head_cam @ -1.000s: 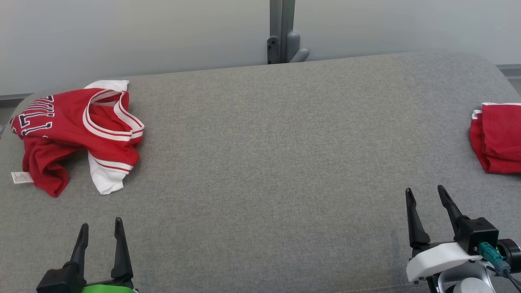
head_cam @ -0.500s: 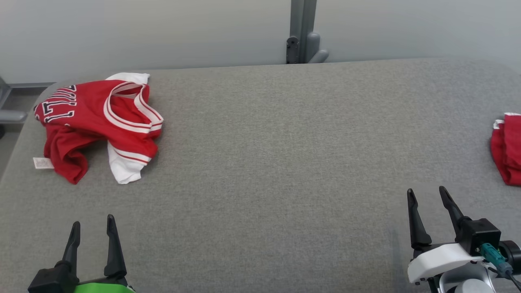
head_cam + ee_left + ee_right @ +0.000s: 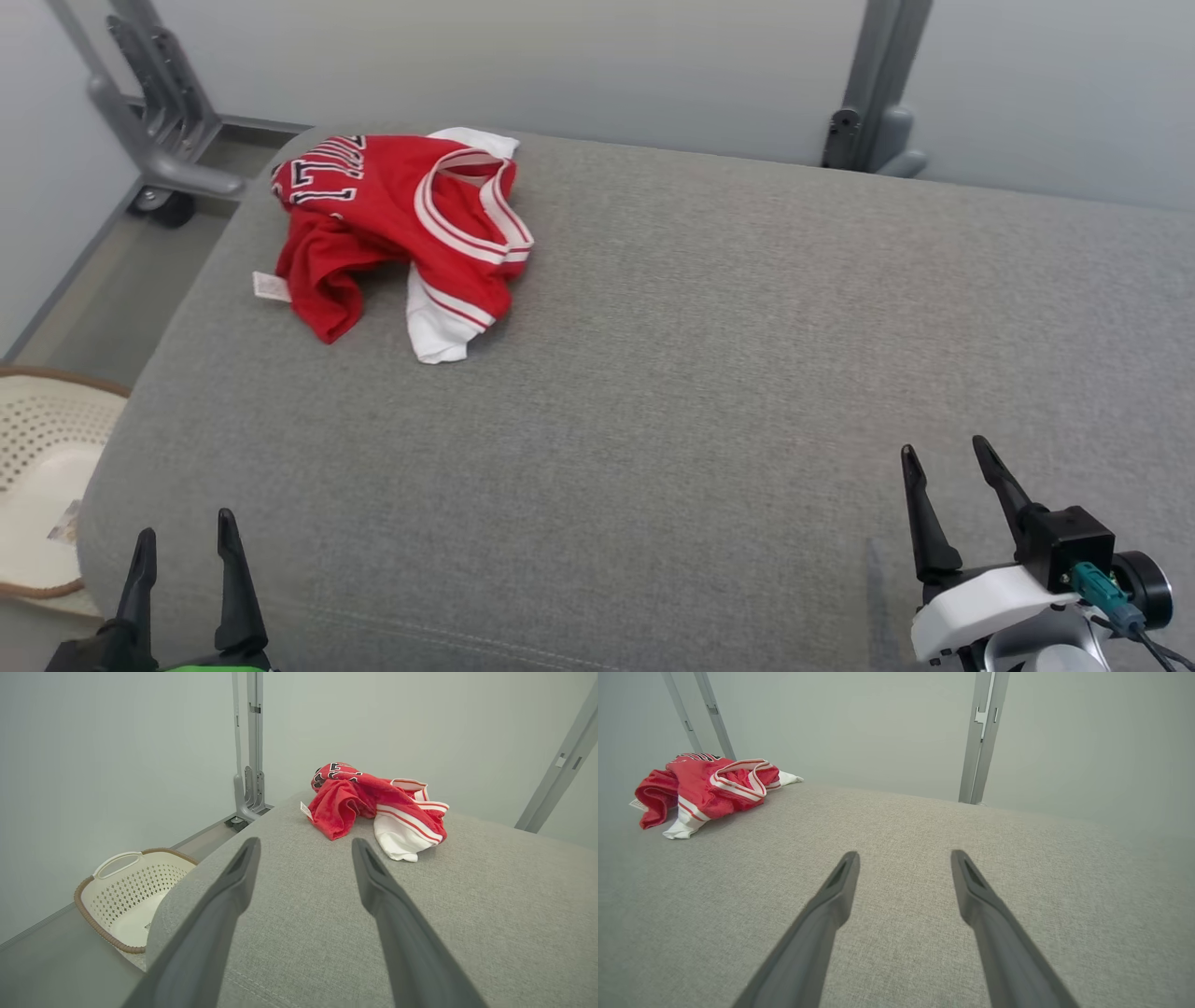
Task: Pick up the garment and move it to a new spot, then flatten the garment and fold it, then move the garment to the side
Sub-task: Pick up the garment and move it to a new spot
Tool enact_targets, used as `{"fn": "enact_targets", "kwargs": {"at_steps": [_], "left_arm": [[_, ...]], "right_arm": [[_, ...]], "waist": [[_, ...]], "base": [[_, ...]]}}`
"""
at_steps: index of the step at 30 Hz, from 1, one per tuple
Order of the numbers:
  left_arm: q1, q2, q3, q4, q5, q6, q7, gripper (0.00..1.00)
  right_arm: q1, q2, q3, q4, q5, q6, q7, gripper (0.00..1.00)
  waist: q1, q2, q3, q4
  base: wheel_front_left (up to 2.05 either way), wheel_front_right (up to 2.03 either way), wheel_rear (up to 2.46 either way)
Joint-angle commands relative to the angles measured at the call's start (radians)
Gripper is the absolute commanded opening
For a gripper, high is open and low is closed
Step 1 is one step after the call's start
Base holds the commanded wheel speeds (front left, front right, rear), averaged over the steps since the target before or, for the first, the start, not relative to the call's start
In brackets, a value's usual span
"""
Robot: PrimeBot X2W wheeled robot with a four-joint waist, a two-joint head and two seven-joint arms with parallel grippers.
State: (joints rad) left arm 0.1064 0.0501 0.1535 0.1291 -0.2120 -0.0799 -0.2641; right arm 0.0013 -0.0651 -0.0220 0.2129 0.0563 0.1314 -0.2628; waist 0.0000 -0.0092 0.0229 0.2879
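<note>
Red-and-white basketball jersey (image 3: 392,224) lies crumpled at 11 o'clock on the grey padded worktop (image 3: 700,355).
Left hand (image 3: 185,525) and right hand (image 3: 943,446) hover empty at 7 and 5 o'clock, both spread apart. Pinching only one loose layer could drag the heap off the nearby corner towards the laundry basket (image 3: 56,378).

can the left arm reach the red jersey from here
Probably yes: the left gripper is open and empty, and bare grey cushion lies between it and the crumpled red jersey, though the reach looks long.
</note>
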Motion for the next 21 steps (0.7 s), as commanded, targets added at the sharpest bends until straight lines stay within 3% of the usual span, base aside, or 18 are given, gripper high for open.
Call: {"fn": "enact_targets", "kwargs": {"at_steps": [1,6,13,18,21], "left_arm": [[0.014,0.002,0.009,-0.005,-0.009,0.002,0.000,1.00],[0.029,0.002,0.026,-0.010,-0.010,-0.003,0.000,1.00],[0.020,0.001,0.024,-0.027,-0.020,0.010,0.000,1.00],[-0.033,0.001,0.007,-0.028,-0.035,0.007,0.000,1.00],[-0.135,0.001,-0.035,-0.009,-0.059,0.002,0.000,1.00]], "right_arm": [[-0.006,-0.002,0.007,0.004,0.006,-0.001,-0.003,1.00],[-0.017,-0.001,0.029,0.012,0.010,-0.001,-0.003,1.00],[-0.024,-0.018,0.026,0.001,0.010,-0.001,-0.003,1.00],[-0.055,-0.037,0.011,-0.020,0.005,-0.001,-0.003,1.00],[-0.125,-0.075,0.001,-0.056,-0.003,-0.001,-0.003,1.00]], "waist": [[0.0000,0.0092,-0.010,0.095],[0.0000,0.0092,-0.014,0.108],[0.0000,0.0092,0.028,0.071],[0.0000,0.0092,0.104,0.039],[0.0000,0.0092,0.249,0.002]], "base": [[0.00,0.00,0.00],[0.00,0.00,0.00],[0.00,0.00,0.00],[0.00,0.00,0.00],[0.00,0.00,0.00]]}}
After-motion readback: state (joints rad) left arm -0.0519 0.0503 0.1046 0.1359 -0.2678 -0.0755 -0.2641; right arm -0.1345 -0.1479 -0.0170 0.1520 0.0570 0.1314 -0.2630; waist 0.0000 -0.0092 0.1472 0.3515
